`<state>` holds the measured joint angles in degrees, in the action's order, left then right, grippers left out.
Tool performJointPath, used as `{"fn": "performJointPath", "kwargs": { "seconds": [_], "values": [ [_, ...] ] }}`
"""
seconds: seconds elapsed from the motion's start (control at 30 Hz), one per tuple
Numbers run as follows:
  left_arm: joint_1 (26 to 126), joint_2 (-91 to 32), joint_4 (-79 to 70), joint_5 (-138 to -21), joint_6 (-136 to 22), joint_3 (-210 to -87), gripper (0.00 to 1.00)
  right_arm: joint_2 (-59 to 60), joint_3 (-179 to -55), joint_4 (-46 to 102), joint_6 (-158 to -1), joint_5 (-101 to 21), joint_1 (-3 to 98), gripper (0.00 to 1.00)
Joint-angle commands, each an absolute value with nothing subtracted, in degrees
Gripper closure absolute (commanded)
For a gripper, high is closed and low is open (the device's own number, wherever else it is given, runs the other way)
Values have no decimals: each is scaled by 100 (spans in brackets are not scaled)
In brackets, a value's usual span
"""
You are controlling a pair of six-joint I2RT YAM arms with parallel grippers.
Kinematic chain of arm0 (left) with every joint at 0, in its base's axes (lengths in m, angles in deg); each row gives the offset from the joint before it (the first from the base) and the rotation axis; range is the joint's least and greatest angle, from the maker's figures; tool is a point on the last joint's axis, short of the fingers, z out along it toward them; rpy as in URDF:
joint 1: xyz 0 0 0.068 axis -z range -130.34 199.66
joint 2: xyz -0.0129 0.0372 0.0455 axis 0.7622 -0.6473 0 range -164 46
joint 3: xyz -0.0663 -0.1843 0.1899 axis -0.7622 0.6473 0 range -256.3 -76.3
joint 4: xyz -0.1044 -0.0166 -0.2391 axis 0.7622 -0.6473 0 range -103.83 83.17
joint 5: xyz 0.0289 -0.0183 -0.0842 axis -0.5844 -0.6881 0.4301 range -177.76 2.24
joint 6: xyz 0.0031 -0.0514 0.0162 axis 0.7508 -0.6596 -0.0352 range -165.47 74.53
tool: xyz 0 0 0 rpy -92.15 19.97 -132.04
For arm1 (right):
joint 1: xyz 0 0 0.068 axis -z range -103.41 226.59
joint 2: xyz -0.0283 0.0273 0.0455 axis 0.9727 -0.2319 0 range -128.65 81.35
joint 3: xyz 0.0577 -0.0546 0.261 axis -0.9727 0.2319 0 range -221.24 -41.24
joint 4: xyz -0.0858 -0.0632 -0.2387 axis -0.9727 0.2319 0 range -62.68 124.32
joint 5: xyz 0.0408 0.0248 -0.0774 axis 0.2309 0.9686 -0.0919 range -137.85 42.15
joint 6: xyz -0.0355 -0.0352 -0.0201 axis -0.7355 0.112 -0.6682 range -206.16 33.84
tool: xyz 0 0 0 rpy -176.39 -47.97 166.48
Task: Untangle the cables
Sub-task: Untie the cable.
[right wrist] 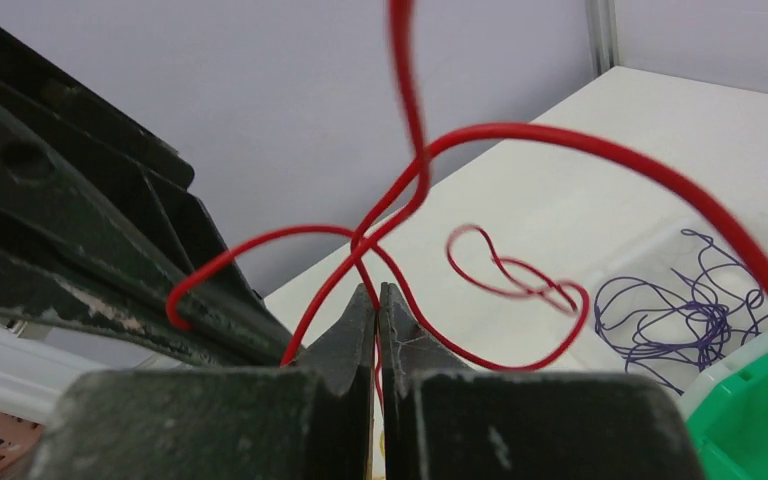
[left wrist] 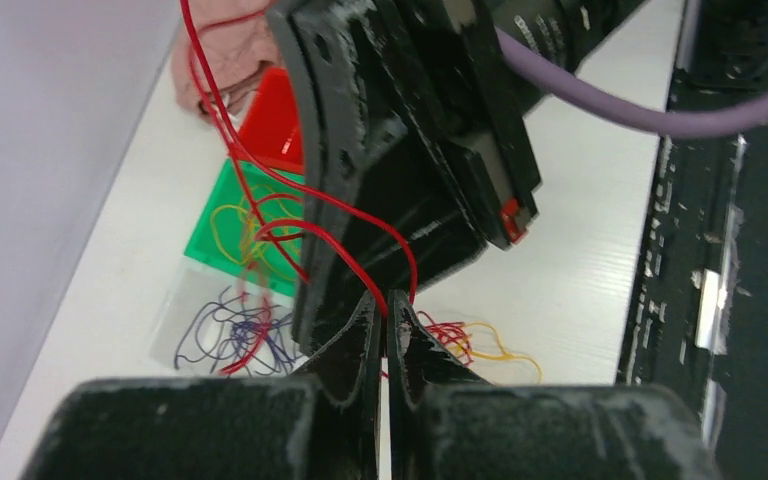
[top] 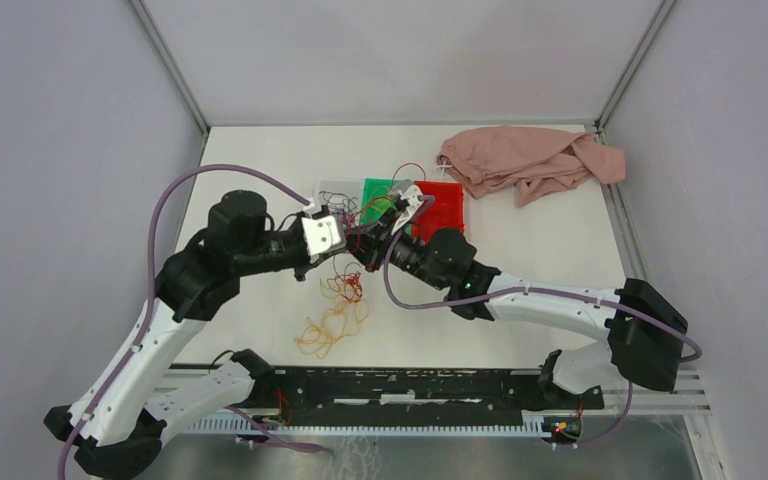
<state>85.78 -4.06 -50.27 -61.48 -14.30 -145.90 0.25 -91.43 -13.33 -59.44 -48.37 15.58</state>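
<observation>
The cables lie partly as a small red tangle (top: 346, 284) with orange loops (top: 324, 330) on the table below the grippers. Both grippers meet above it. My left gripper (left wrist: 385, 300) is shut on a red cable (left wrist: 340, 235) that arcs up past the right arm's black gripper body (left wrist: 410, 150). My right gripper (right wrist: 377, 292) is shut on a red cable (right wrist: 560, 145) too, its loops hanging in the air. From above, the left gripper (top: 352, 238) and the right gripper (top: 371, 243) nearly touch.
Three flat trays sit behind the grippers: a clear one (top: 332, 188) holding purple strands (left wrist: 240, 330), a green one (top: 385, 188) holding yellow strands (left wrist: 230, 235), and a red one (top: 442, 205). A pink cloth (top: 530, 160) lies at the back right.
</observation>
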Motion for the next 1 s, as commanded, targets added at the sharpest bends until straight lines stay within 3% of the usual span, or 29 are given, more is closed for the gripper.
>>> {"fn": "performJointPath", "kwargs": {
  "seconds": [0.0,0.2,0.3,0.43,0.7,0.97],
  "values": [
    [8591,-364,-5636,-5354,-964,-14665,95,336,-9148,-1568,-5955,-4935,1541,99],
    [8588,-421,-5900,-5297,-522,-14591,89,389,-9167,-1621,-5907,-4873,1539,99],
    [8587,-313,-5357,-5751,-722,-14370,81,385,-9182,-1726,-5797,-4803,1542,99],
    [8587,111,-4215,-6780,-1126,-13797,78,412,-9186,-1790,-5719,-4750,1542,99],
    [8586,313,-3564,-7268,-2101,-13410,44,395,-9283,-1924,-5511,-4592,1541,99],
    [8587,114,-3426,-6997,-2102,-13481,41,395,-9278,-2080,-5276,-4430,1541,99]
  ]
}}
